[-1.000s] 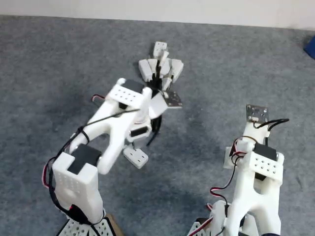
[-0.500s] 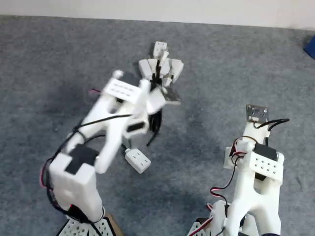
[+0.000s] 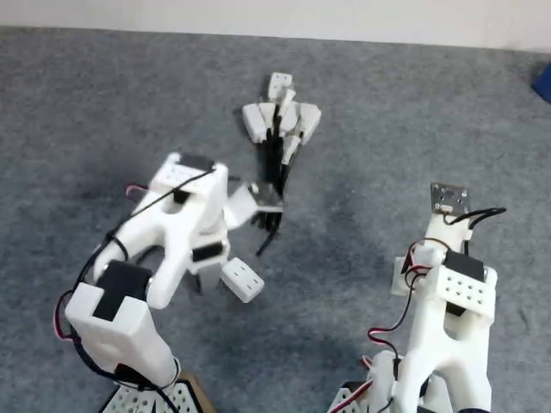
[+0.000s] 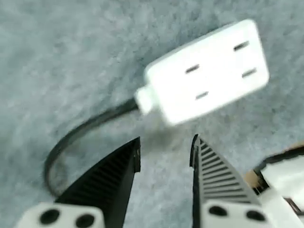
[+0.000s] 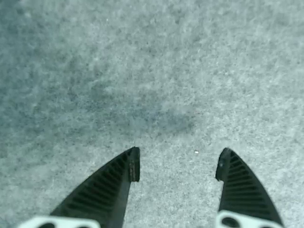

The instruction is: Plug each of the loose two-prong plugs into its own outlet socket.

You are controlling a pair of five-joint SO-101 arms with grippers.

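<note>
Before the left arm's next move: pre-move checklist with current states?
1. Left gripper open and empty: ok.
2. Outlet block slots facing up, uncovered: ok.
3. Outlet block inside the left gripper's span: not ok, it lies beyond the gripper.
4. Cord clear of the left gripper: cannot tell, it loops close beside it.
5. Right gripper open over bare carpet: ok.
6. Loose plugs plugged in: not ok, heaped apart from the outlet block.

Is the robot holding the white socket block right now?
No, the left gripper is open and empty, with the socket block lying beyond it.
</note>
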